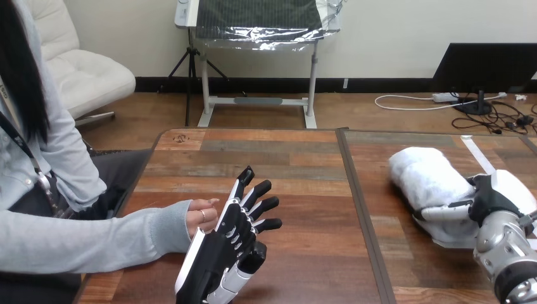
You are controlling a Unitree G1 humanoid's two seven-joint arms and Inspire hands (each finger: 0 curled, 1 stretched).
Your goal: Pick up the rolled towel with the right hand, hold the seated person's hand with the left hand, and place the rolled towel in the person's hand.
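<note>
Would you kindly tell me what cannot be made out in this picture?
1. Head view: part of the person's hand lies behind the left robot hand, so contact between them cannot be told.
2. Head view: the rolled towel has its right end covered by the right robot hand.

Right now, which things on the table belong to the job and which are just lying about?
Job: rolled white towel; person's hand; left hand, open beside it; right hand, fingers round the towel.
Lying about: white tape strip on the wooden table.
</note>
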